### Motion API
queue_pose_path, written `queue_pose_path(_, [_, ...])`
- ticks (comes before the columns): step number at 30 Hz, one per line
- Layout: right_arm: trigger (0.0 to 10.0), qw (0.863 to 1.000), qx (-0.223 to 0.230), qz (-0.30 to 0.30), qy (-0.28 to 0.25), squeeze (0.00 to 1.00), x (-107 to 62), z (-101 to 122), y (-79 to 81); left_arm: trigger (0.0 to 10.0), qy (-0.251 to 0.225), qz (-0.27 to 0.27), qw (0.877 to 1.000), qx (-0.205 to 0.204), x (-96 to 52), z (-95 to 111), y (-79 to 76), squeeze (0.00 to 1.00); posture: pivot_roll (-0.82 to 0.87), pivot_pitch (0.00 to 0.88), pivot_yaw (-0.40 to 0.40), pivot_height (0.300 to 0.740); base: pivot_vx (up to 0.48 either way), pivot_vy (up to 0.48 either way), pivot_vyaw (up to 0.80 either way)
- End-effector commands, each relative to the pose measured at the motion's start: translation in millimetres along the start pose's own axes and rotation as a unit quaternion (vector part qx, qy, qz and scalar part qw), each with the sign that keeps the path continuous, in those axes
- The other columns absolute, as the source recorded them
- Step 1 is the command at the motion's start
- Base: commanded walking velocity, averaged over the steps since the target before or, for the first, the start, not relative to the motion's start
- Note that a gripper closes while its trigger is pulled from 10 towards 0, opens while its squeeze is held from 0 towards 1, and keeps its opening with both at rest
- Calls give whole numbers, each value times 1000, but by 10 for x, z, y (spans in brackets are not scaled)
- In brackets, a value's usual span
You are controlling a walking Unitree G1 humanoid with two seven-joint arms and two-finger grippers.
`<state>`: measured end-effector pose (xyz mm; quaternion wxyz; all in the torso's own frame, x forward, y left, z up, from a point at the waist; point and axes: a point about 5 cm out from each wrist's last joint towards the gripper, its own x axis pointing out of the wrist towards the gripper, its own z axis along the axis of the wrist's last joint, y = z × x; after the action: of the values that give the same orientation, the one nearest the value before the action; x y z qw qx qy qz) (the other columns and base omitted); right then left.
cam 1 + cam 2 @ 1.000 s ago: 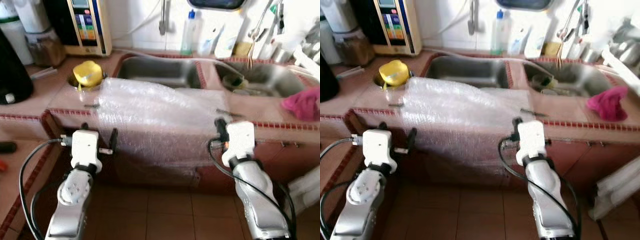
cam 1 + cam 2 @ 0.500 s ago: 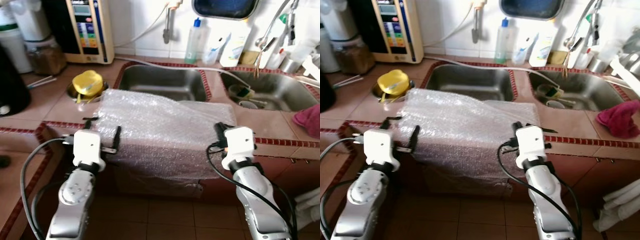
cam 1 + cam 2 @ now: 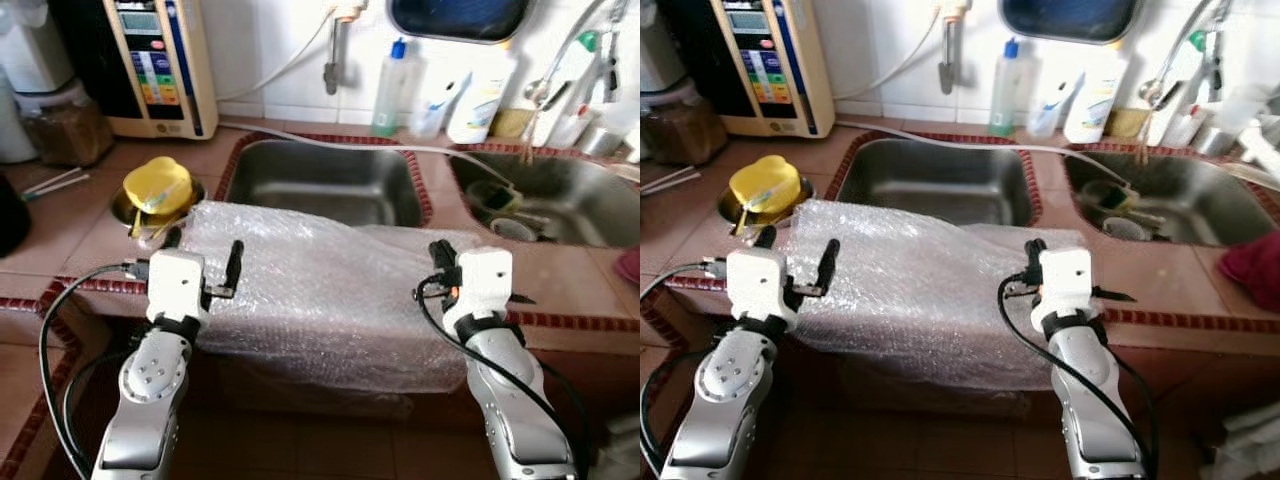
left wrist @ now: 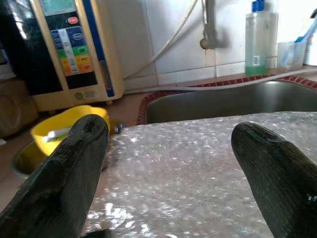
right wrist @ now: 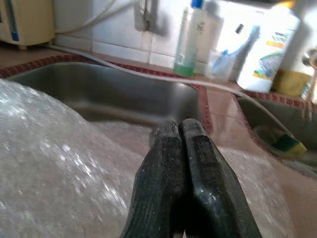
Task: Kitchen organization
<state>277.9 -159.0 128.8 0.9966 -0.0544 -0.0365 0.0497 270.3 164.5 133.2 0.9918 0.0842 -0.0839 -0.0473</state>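
Bubble-wrap sheet draped over the counter edge in front of the sink

Clear, crinkled bubble wrap (image 3: 320,290) lies across the tiled terracotta counter (image 3: 80,235), just in front of the steel left sink basin (image 3: 325,180), its front half hanging below the edge. The left gripper (image 3: 200,265) stands at the wrap's left end, fingers apart around nothing; the right gripper (image 3: 437,262) is at the right end, fingers pressed together, perhaps pinching film, though I cannot tell. Risk: a one-sided pull could slide the slippery sheet off the edge, or sweep it into the yellow plastic bowl (image 3: 158,187) beside the sink.
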Motion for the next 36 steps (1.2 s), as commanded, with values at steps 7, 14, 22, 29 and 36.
queue_pose_path(7, [10000,999,37,-28,15,0,1,-68,3,10000,-3,-7,1000,28,15,58,59,0,101,0,15,740,0,0,0])
queue_pose_path(14, [10000,999,41,-31,14,0,7,-88,52,10000,2,-3,999,40,36,42,113,0,107,0,33,740,0,0,0])
queue_pose_path(22, [10000,999,39,-34,12,0,46,-73,17,10000,11,-1,999,30,16,-3,48,0,103,0,18,740,0,0,0])
queue_pose_path(29, [10000,1000,20,-22,7,0,84,-47,1,10000,14,4,1000,17,30,-28,-14,0,93,0,-1,740,0,0,-180])
queue_pose_path(36, [10000,1000,14,-12,9,0,108,-46,3,10000,18,8,1000,12,25,-55,-33,0,89,0,-11,740,0,0,0])
